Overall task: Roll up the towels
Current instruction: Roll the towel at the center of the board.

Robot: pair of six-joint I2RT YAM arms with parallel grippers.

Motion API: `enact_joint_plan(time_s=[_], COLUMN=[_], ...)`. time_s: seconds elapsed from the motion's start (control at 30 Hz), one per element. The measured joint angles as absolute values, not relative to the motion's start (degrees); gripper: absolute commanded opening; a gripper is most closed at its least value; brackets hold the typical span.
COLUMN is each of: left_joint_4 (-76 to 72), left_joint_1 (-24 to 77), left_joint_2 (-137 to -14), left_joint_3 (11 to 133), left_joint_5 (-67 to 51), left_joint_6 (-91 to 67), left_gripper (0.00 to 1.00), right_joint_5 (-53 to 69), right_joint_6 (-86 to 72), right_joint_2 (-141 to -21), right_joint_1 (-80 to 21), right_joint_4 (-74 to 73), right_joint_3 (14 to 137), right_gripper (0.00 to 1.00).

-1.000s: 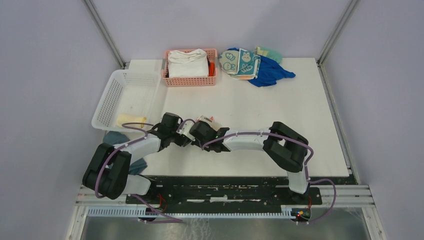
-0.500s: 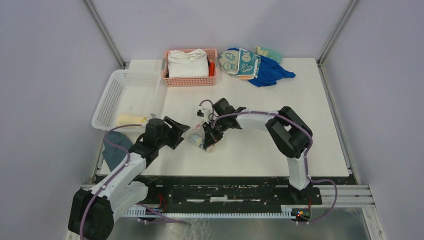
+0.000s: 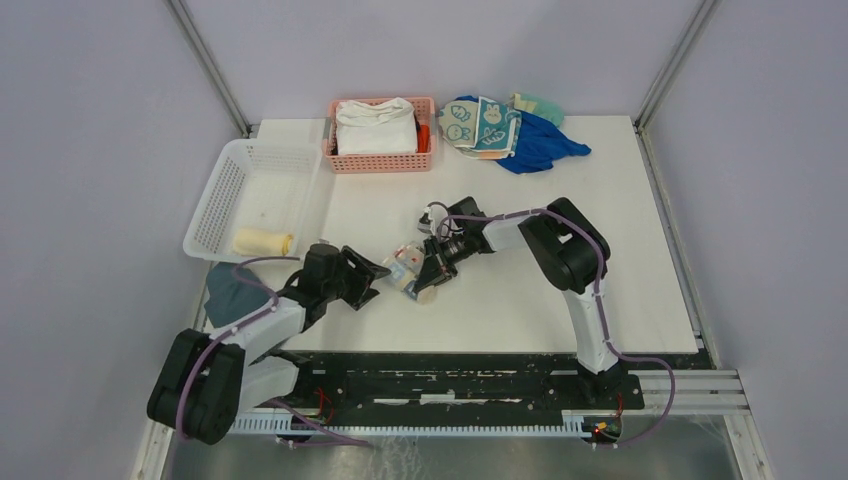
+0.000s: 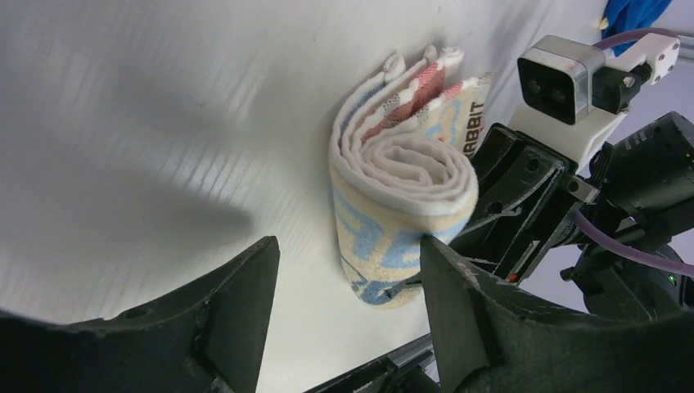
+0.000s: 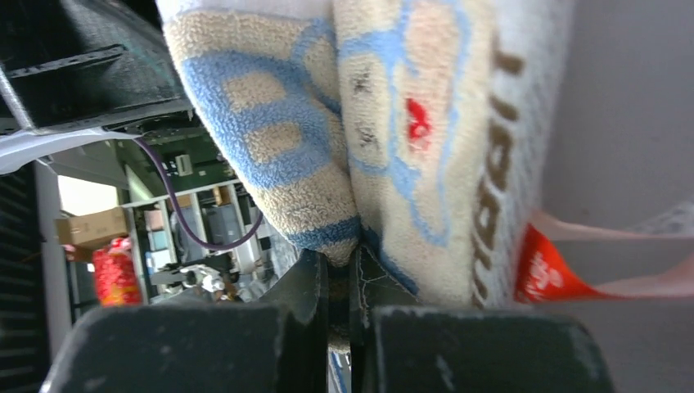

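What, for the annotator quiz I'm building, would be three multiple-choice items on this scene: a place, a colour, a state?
1. Where lies the rolled yellow towel? A in the white basket; B on the floor; C in a drawer.
2. What colour is the folded cloth in the pink basket? A yellow; B white; C blue.
3. Facing the RABBIT towel, the left gripper is: A shut on it; B shut, empty; C open.
Answers: A, it rests at that basket's near end; B, the cloth shows white; C, its jaws stand wide apart.
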State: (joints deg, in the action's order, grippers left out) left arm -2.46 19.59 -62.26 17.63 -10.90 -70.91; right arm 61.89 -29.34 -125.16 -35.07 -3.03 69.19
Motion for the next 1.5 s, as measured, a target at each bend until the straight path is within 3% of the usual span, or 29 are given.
enact_joint_plan(time_s=[0.33, 0.73, 0.9, 0.97, 1.2, 1.33, 1.4, 1.5], left_joint_4=[-12.21, -15.42, -16.23, -16.56, -16.16, -14.85, -13.56, -11.18], left_joint_1=[21.41, 24.23, 24.51, 24.51, 24.86, 24.91, 24.88, 24.88], left_joint_2=[-75.85, -76.84, -77.71, -78.46, -80.16, -80.34, -80.47, -80.53], left_joint_3=[20.82, 20.97, 20.97, 20.99, 21.02, 21.5, 22.24, 23.49], left_joint_5=[-13.89, -13.69, -13.45, -12.91, -10.39, -9.63, -9.52, -9.1], left_joint_6=[-70.96, -70.98, -71.05, -71.99, -75.48, -76.27, -76.51, -76.79], left_gripper=[0.7, 0.72, 0.68, 0.62, 0.4, 0.35, 0.34, 0.34], right_joint_5=[63.55, 61.19, 59.53, 58.67, 50.61, 40.29, 35.31, 26.06], right_joint_6=[-31.18, -29.93, -27.79, -26.85, -22.35, -18.28, -16.38, -12.45], right_joint_2=[-126.61, -126.61, -126.61, -126.61, -123.13, -117.19, -114.17, -108.6], right_joint_1=[-34.0, -34.11, -34.79, -35.18, -37.58, -40.1, -41.39, -44.16], right_joint_4=[-6.59, -12.75, -16.64, -18.28, -23.07, -24.69, -25.41, -26.59], right_joint_3=[70.32, 73.01, 75.0, 75.85, 77.43, 76.55, 75.92, 74.81], right_gripper=[0.07, 0.07, 0.1, 0.12, 0.32, 0.47, 0.64, 0.7])
